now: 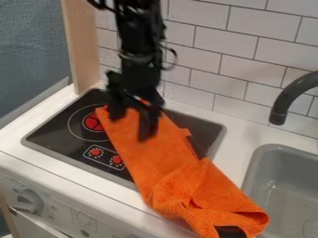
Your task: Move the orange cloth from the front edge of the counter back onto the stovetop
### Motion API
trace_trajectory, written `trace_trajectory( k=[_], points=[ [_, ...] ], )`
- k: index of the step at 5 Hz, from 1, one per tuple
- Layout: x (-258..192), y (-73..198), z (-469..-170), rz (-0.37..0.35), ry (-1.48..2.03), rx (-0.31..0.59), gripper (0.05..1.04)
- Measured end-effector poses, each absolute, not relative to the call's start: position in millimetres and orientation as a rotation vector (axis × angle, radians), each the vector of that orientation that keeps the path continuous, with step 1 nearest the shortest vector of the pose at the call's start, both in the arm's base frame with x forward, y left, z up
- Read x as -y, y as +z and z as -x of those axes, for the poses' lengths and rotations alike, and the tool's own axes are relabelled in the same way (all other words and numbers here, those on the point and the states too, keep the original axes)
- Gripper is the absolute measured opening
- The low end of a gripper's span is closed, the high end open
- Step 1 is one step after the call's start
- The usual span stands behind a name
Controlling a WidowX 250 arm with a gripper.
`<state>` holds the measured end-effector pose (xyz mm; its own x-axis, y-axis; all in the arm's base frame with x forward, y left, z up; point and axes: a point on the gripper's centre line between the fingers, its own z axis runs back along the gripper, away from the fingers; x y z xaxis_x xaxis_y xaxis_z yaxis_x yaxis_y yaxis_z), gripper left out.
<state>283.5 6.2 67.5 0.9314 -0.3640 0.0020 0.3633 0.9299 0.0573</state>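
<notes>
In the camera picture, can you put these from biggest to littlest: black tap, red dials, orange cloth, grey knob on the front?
1. Orange cloth, the biggest
2. Black tap
3. Grey knob
4. Red dials, the littlest; the two look alike, so I can't rank one over the other

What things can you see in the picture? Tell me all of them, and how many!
Cloth: 1, orange, across the stovetop and counter
Stovetop: 1, black, left
Red stovetop knobs: 2, front of the stovetop
Counter: 1, white, around the stovetop
Sink: 1, grey, right
Faucet: 1, dark grey, above the sink
Tiles: many, white, back wall
Post: 1, light wood-coloured, left of the tiles
Dial: 1, grey, lower left
Arm: 1, black, top
Gripper: 1, black, open above the cloth
</notes>
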Motion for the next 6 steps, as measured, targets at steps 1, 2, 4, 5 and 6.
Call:
trace_trajectory(
  k=[1, 2, 4, 5, 6],
  points=[
    [8.0, 61.4, -280.4, -0.029, -0.424, 0.020, 0.999],
    [23.0, 56.0, -284.5, -0.041, -0.511, 0.036, 0.999],
    [24.5, 24.6, -290.9, -0.040, -0.592, -0.009, 0.999],
    [22.6, 17.9, -301.5, -0.038, -0.584, -0.023, 0.999],
    [18.2, 17.1, -311.1, -0.044, -0.562, -0.027, 0.999]
  ],
)
